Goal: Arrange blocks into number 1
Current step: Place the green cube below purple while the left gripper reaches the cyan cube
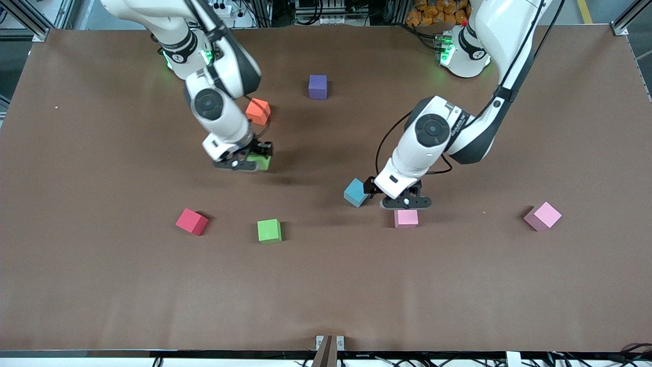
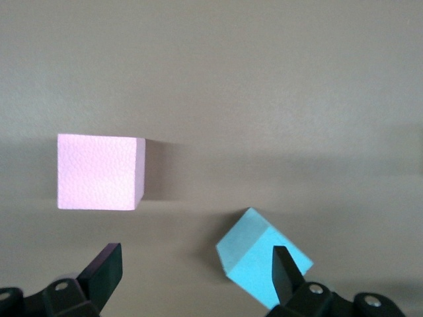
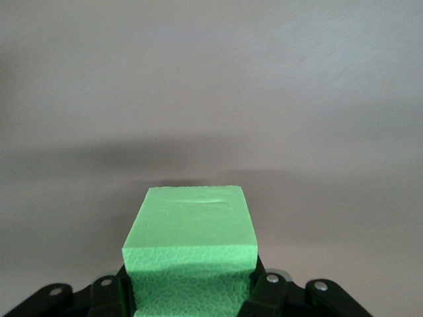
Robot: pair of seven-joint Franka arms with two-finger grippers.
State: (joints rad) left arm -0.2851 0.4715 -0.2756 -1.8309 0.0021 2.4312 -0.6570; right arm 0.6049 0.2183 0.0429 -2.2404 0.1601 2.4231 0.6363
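Note:
My right gripper [image 1: 253, 163] [image 3: 190, 297] is shut on a green block [image 1: 264, 162] [image 3: 192, 241], held just above the table's middle, with the orange cube [image 1: 258, 111] close by. My left gripper [image 1: 406, 206] [image 2: 196, 261] hangs open and well clear of the table, above a pink block [image 1: 406, 218] [image 2: 99, 172] and a tilted light blue block [image 1: 355, 192] [image 2: 254, 254]. One finger overlaps the blue block's corner in the left wrist view. Also lying loose are a second green block [image 1: 269, 230], a red block [image 1: 192, 221], a purple block [image 1: 318, 86] and another pink block [image 1: 543, 215].
The brown table [image 1: 102, 285] stretches wide toward the front camera with bare surface below the row of blocks. The orange cube sits beside the right arm's wrist. The left arm's base [image 1: 463, 51] stands at the table's top edge.

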